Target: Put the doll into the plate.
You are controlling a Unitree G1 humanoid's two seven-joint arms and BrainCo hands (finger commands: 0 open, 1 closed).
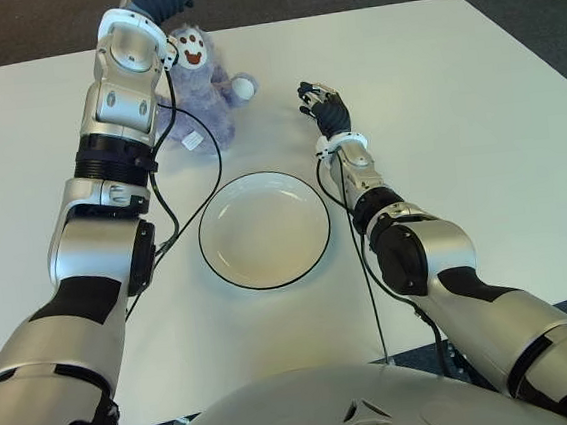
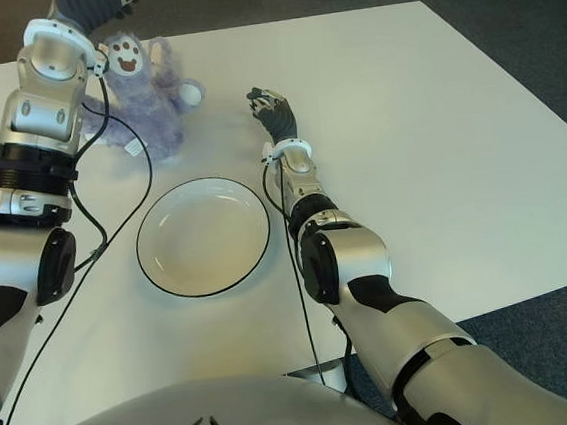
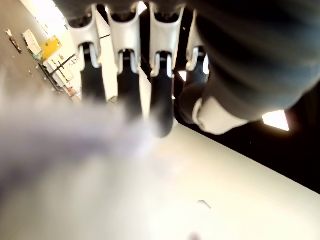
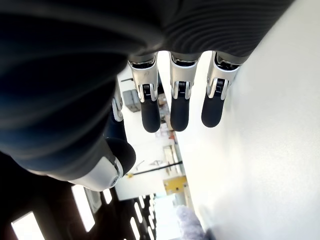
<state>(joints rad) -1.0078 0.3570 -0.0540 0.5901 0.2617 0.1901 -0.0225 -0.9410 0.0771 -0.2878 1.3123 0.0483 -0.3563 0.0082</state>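
A white tabletop (image 1: 454,106) filled most of the scene, with dark carpet beyond its far edge. Near the robot's side of it lay a round white plate (image 1: 264,230) with a thin dark rim, holding nothing. Beyond the plate and to its left, a fuzzy lavender doll (image 1: 202,95) sat on the tabletop, one pale paw with brown pads turned up and a small white tag at its base. The left robot hand (image 3: 140,100) was at the far side of the doll, over its top; in the left wrist view its fingers (image 3: 161,100) hung straight down, uncurled, against the blurred purple fur, without closing on it. The right robot hand (image 1: 324,106) showed to the right of the doll and beyond the plate, well apart from both, fingers extended and holding nothing.
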